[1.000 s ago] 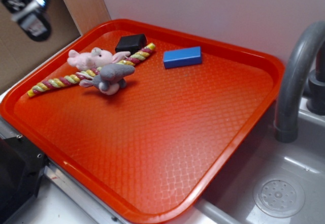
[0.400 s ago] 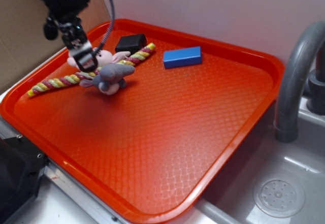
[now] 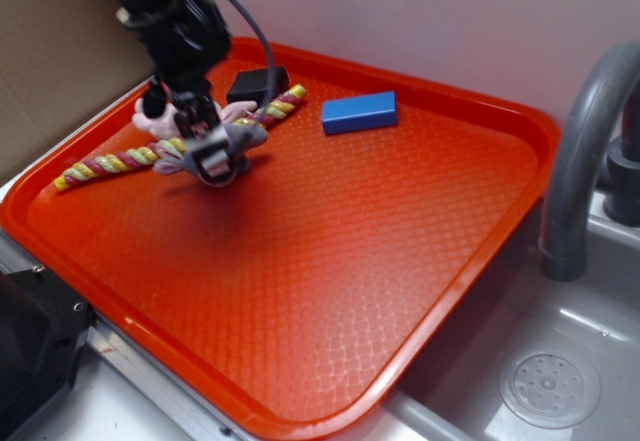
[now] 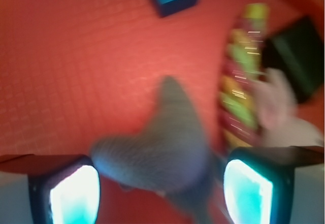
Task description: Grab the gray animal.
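Wrist view, though blurred, shows the claw (image 4: 157, 193) spread wide around the gray animal (image 4: 162, 148), gripping nothing; the rope (image 4: 244, 76) just beside it may snag a finger.

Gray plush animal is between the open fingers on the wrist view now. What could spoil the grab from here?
1. The small gray plush animal lies close beside the pink-yellow twisted rope and the pale pink plush animal; the gripper's right finger may catch them.
2. The toy looks roughly centred between the fingers, but closing could still push it aside.
3. The wrist view is blurred, so alignment is uncertain.
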Robot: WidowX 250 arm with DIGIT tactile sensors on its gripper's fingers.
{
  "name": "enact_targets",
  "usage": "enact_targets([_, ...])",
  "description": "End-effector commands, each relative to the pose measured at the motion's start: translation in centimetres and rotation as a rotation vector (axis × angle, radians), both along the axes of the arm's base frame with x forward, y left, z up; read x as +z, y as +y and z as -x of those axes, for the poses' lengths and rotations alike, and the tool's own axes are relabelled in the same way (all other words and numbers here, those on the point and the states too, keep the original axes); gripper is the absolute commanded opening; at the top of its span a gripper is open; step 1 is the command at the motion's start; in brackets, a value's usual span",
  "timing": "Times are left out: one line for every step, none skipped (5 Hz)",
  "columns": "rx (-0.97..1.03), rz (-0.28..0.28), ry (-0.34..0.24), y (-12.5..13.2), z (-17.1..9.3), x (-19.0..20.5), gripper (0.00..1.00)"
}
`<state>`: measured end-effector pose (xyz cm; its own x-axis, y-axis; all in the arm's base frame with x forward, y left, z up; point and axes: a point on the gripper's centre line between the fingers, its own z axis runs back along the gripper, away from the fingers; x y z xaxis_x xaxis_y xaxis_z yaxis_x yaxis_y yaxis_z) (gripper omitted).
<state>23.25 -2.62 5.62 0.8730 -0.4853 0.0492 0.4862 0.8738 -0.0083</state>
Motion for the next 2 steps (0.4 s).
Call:
enact_targets([-0.01, -0.017, 0.022, -0.6, -0.7, -1.7, 1.0])
enact_targets([0.052, -0.038, 0.051, 0.8, -0.8, -2.6, 1.0])
